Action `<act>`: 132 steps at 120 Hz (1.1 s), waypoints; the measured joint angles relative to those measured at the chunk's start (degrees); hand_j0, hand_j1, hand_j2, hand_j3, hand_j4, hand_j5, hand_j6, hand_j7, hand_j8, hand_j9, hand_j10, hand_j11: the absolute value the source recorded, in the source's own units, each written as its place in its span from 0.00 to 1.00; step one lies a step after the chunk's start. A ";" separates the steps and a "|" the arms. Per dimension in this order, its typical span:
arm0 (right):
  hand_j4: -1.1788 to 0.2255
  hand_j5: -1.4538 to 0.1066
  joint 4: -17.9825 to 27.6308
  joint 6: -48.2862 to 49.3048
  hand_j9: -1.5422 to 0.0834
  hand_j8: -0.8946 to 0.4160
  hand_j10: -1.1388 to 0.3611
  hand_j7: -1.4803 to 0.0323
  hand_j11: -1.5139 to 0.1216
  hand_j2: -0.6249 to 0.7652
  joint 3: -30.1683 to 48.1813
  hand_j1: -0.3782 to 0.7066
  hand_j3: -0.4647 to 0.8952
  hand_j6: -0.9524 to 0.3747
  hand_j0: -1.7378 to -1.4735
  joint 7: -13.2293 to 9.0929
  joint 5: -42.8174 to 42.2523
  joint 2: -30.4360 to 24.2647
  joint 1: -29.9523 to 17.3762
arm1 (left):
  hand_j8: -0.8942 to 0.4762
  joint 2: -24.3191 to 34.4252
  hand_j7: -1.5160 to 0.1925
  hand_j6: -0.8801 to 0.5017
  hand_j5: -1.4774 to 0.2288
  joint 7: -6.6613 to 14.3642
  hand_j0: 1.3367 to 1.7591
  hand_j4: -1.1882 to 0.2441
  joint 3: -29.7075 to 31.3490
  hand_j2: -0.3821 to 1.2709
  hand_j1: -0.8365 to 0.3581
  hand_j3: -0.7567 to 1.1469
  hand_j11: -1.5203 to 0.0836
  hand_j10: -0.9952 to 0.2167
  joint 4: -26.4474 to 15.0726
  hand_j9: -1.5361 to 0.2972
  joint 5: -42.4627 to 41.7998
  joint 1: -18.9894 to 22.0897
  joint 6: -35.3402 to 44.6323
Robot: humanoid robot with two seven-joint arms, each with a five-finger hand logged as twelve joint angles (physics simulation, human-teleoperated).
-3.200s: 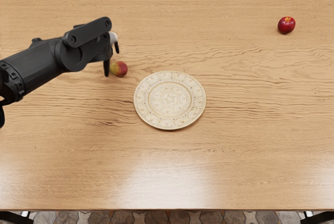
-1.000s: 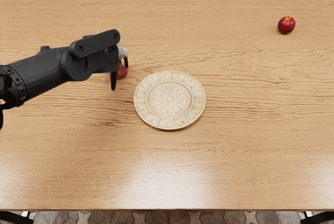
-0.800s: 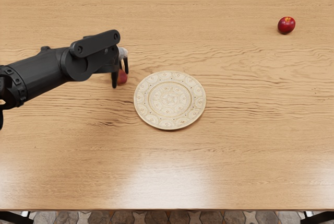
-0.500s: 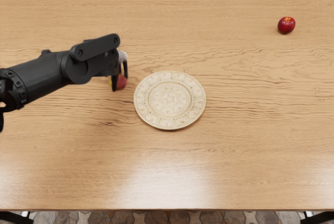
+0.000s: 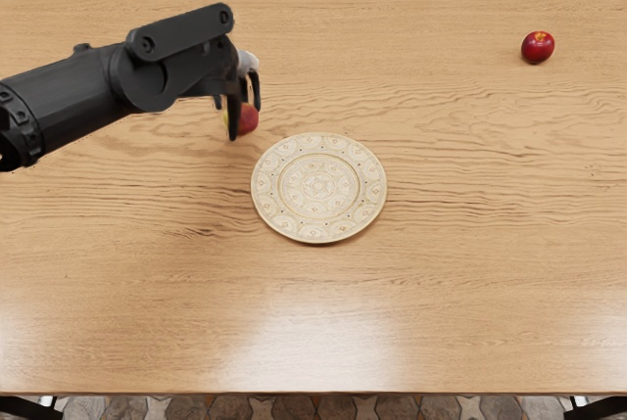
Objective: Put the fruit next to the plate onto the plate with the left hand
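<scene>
My left hand (image 5: 239, 107) comes in from the left edge and hangs above the table, just up and left of the plate. Its fingers are curled around a small red-and-yellow fruit (image 5: 248, 119), which is lifted off the wood and mostly hidden by the hand. The cream patterned plate (image 5: 318, 187) lies flat near the table's middle with nothing on it. The right arm is out of view.
A red apple (image 5: 537, 46) sits at the far right of the wooden table (image 5: 441, 273). A brick wall runs along the back edge.
The left hand closed on the fruit beside the plate, then rose and moved up and right with it; the fruit has left its spot on the table.
</scene>
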 joint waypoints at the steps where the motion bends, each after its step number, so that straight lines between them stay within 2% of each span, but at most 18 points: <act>1: 0.84 0.93 0.00 0.00 0.95 0.68 0.76 0.98 0.93 0.45 0.00 0.03 0.34 0.72 0.30 0.00 0.00 0.00 0.00 | 0.21 0.00 0.37 0.29 0.34 0.00 0.76 0.36 0.00 0.54 0.46 0.40 0.39 0.27 -0.09 0.35 -0.27 -0.30 -0.07; 15: 0.84 0.93 0.03 0.00 0.95 0.68 0.76 0.98 0.93 0.45 0.00 0.03 0.34 0.72 0.30 0.00 0.00 0.00 0.02 | 0.21 0.00 0.36 0.29 0.33 0.01 0.76 0.37 -0.16 0.58 0.43 0.40 0.39 0.27 -1.97 0.35 -4.65 -3.74 -0.83; 26: 0.84 0.93 0.04 0.00 0.95 0.68 0.76 0.98 0.93 0.45 0.00 0.03 0.34 0.72 0.30 0.00 0.00 0.00 0.07 | 0.22 0.00 0.36 0.29 0.32 0.00 0.76 0.37 -0.76 0.61 0.41 0.40 0.39 0.26 -4.25 0.35 -7.51 -4.75 -1.11; 31: 0.84 0.93 0.04 0.00 0.95 0.68 0.76 0.98 0.93 0.45 0.00 0.03 0.34 0.72 0.30 0.01 0.00 0.00 0.08 | 0.22 0.00 0.36 0.30 0.32 0.00 0.76 0.38 -1.43 0.66 0.39 0.40 0.39 0.26 -5.54 0.35 -8.54 -5.12 -1.22; 38: 0.84 0.93 0.05 0.00 0.95 0.68 0.76 0.98 0.93 0.45 0.00 0.03 0.34 0.72 0.30 -0.01 0.00 0.00 0.09 | 0.22 0.00 0.36 0.30 0.32 0.00 0.76 0.38 -2.13 0.67 0.38 0.40 0.39 0.26 -7.24 0.35 -9.98 -6.06 -1.28; 52: 0.84 0.93 0.03 0.00 0.95 0.68 0.76 0.98 0.93 0.45 0.00 0.03 0.34 0.72 0.30 -0.01 0.00 0.00 0.10 | 0.22 0.00 0.35 0.30 0.32 0.00 0.76 0.38 -2.84 0.63 0.39 0.40 0.39 0.26 -11.07 0.35 -12.67 -4.16 -1.26; 55: 0.84 0.93 0.04 0.00 0.95 0.68 0.76 0.98 0.93 0.45 0.00 0.03 0.34 0.72 0.30 -0.01 0.00 0.00 0.10 | 0.22 0.00 0.35 0.31 0.32 0.00 0.76 0.39 -2.90 0.67 0.38 0.40 0.39 0.26 -11.68 0.35 -13.06 -3.34 -1.34; 56: 0.84 0.93 0.03 0.00 0.95 0.68 0.76 0.98 0.93 0.45 0.00 0.03 0.34 0.72 0.30 -0.01 0.00 0.00 0.10 | 0.23 0.00 0.35 0.32 0.32 0.00 0.76 0.39 -2.91 0.74 0.35 0.40 0.39 0.26 -11.86 0.35 -13.19 -3.23 -1.38; 59: 0.84 0.93 0.03 0.00 0.95 0.68 0.76 0.98 0.93 0.45 0.00 0.03 0.34 0.72 0.30 -0.02 0.00 0.00 0.10 | 0.24 0.00 0.35 0.32 0.31 0.00 0.76 0.39 -2.98 0.71 0.34 0.40 0.39 0.26 -12.31 0.35 -13.41 -2.94 -1.41; 60: 0.84 0.93 0.03 0.00 0.95 0.68 0.76 0.98 0.93 0.45 0.00 0.03 0.34 0.72 0.30 -0.02 0.00 0.00 0.10 | 0.24 0.00 0.36 0.33 0.32 -0.01 0.76 0.40 -3.00 0.65 0.35 0.40 0.39 0.26 -12.44 0.35 -13.49 -2.90 -1.40; 64: 0.84 0.93 0.04 0.00 0.95 0.68 0.76 0.98 0.93 0.45 0.00 0.03 0.34 0.72 0.30 -0.01 0.00 0.00 0.10 | 0.25 0.00 0.37 0.33 0.33 0.00 0.76 0.40 -3.06 0.60 0.38 0.40 0.40 0.27 -12.86 0.36 -13.66 -2.85 -1.33; 71: 0.84 0.93 0.05 0.00 0.95 0.68 0.76 0.98 0.93 0.45 0.00 0.03 0.34 0.72 0.30 0.00 0.00 0.00 0.10 | 0.34 0.00 0.48 0.40 0.45 0.00 0.76 0.50 -3.14 0.51 0.51 0.40 0.52 0.39 -13.21 0.47 -13.77 -2.85 -1.26; 82: 0.84 0.93 0.03 0.00 0.95 0.68 0.76 0.98 0.93 0.45 0.00 0.03 0.34 0.72 0.30 0.00 0.00 0.00 0.10 | 0.44 0.00 0.62 0.48 0.59 0.00 0.76 0.61 -3.54 0.41 0.67 0.40 0.67 0.54 -13.37 0.59 -13.84 -2.99 -1.20; 91: 0.84 0.93 0.02 0.00 0.95 0.68 0.76 0.98 0.93 0.45 0.00 0.03 0.34 0.72 0.30 0.01 0.00 0.00 0.10 | 0.50 0.00 0.70 0.52 0.67 0.00 0.76 0.67 -7.18 0.36 0.76 0.40 0.75 0.62 -13.47 0.66 -13.96 -2.77 -1.19; 104: 0.84 0.93 0.01 0.00 0.95 0.68 0.76 0.98 0.93 0.45 0.00 0.03 0.34 0.72 0.30 0.00 0.00 0.00 0.10 | 0.55 0.00 0.77 0.56 0.74 0.00 0.76 0.73 -11.03 0.31 0.85 0.40 0.82 0.69 -13.59 0.73 -14.57 -2.85 -1.18; 115: 0.84 0.93 0.01 0.00 0.95 0.68 0.76 0.98 0.93 0.45 0.00 0.03 0.34 0.72 0.30 -0.01 0.00 0.00 0.10 | 0.58 0.24 0.80 0.58 0.78 0.00 0.76 0.76 -12.81 0.28 0.89 0.40 0.86 0.73 -14.61 0.76 -19.09 -1.81 -1.17; 122: 0.84 0.93 0.02 0.00 0.95 0.68 0.76 0.98 0.93 0.45 0.00 0.03 0.34 0.72 0.30 -0.01 0.00 0.00 0.10 | 0.60 2.73 0.82 0.59 0.80 0.00 0.76 0.77 -15.93 0.27 0.91 0.40 0.88 0.75 -15.60 0.78 -21.43 1.62 -1.17; 132: 0.84 0.93 0.02 0.00 0.95 0.68 0.76 0.98 0.93 0.45 0.00 0.03 0.34 0.72 0.30 -0.01 0.00 0.00 0.10 | 0.61 10.35 0.84 0.60 0.82 0.00 0.76 0.79 -22.45 0.26 0.93 0.40 0.90 0.77 -17.87 0.79 -23.16 4.62 -1.56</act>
